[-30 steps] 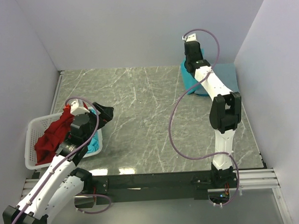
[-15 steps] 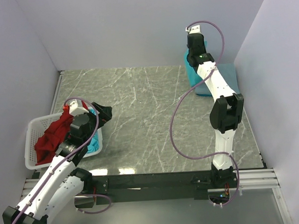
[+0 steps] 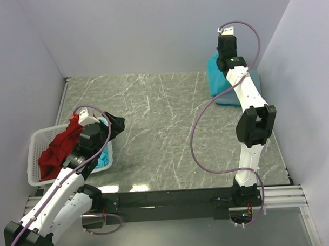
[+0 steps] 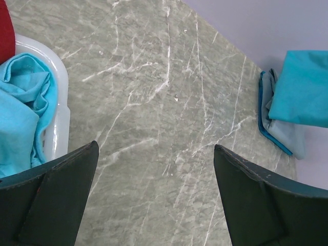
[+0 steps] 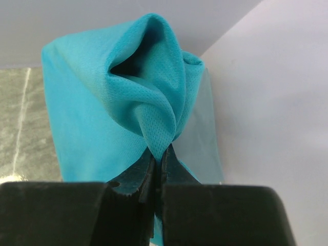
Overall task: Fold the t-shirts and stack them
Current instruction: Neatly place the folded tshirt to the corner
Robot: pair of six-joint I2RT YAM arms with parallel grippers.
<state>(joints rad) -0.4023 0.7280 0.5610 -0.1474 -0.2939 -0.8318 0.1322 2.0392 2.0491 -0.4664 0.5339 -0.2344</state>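
Overhead, the right gripper [image 3: 220, 57] holds a teal t-shirt [image 3: 217, 80] up at upper right, over a folded grey-blue t-shirt [image 3: 253, 79]; a red t-shirt [image 3: 57, 148] lies in the basket [image 3: 33, 154] at left. Left wrist view: the left gripper [image 4: 155, 147] gapes wide above the table [image 4: 154, 102]. Right wrist view: its jaws are pinched tight on bunched teal fabric.

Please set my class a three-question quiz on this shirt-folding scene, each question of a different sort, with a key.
1. Fill in: the red t-shirt lies in the white ____.
2. True or false: the left gripper is shut.
3. The right gripper pinches: A the red t-shirt, B a teal t-shirt, C nothing.

Key
1. basket
2. False: its jaws stand wide open over the table.
3. B
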